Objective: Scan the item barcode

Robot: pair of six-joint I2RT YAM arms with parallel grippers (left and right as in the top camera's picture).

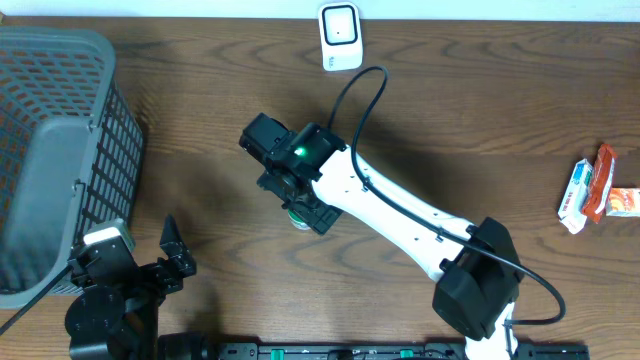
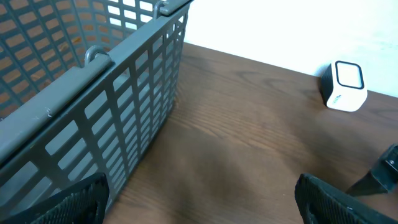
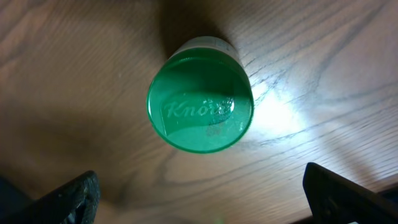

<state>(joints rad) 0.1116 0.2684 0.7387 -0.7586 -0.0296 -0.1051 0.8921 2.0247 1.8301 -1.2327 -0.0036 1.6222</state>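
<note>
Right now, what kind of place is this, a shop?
Probably a pretend shop checkout set up on a wooden table: there is a grey shopping basket, a small white scanner box, and groceries such as a green-lidded jar and snack packets.

From overhead I see only a sliver of the jar under the right gripper. The basket runs off the left edge.

The right arm is showing a white shell, black joints, a black cable and a green light; the left claw is looking black.
</note>
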